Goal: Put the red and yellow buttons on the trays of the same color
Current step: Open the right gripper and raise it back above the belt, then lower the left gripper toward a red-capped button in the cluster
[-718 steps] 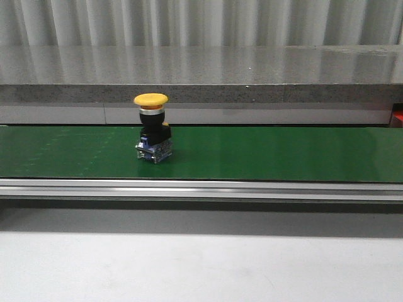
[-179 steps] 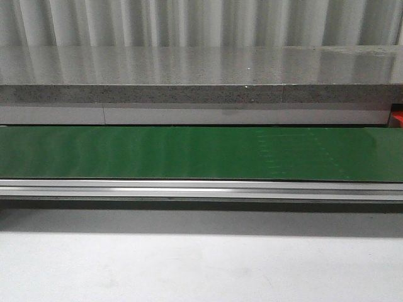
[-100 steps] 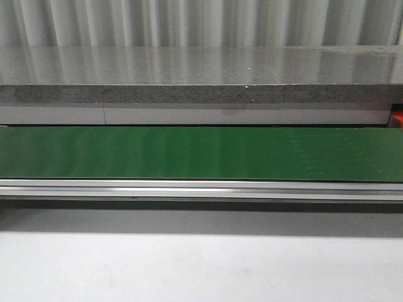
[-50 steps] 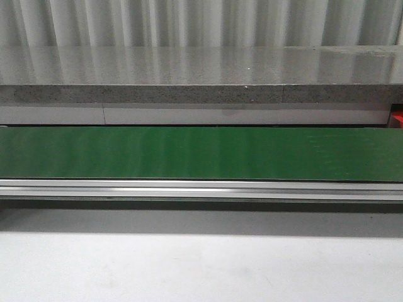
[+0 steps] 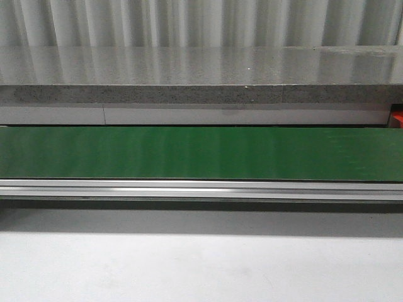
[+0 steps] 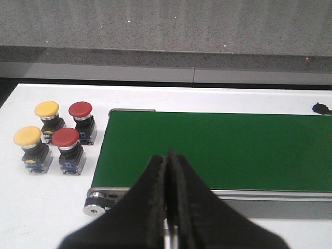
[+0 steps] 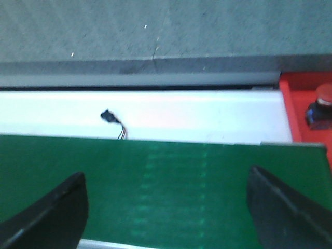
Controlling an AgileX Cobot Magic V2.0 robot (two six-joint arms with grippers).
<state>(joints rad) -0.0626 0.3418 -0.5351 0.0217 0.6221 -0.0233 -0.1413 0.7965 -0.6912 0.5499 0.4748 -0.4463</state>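
In the left wrist view two yellow buttons (image 6: 47, 110) (image 6: 28, 138) and two red buttons (image 6: 81, 110) (image 6: 65, 138) stand on the white table beside the end of the green belt (image 6: 218, 148). My left gripper (image 6: 168, 158) is shut and empty, above the belt's near rail. My right gripper (image 7: 166, 202) is open and empty over the green belt (image 7: 171, 176). A red tray (image 7: 303, 111) at the belt's end holds a red button (image 7: 322, 101). The front view shows the belt (image 5: 201, 153) bare, with a sliver of red tray (image 5: 397, 117) at the right edge. No yellow tray shows.
A grey stone ledge (image 5: 201, 75) runs behind the belt. A small black connector with wires (image 7: 111, 119) lies on the white table beyond the belt; it also shows in the left wrist view (image 6: 320, 108). A silver rail (image 5: 201, 189) edges the belt's front.
The yellow button that stood on the belt 7.2 s ago is gone from the front view. The belt has shown no button over the last 1.8 s.
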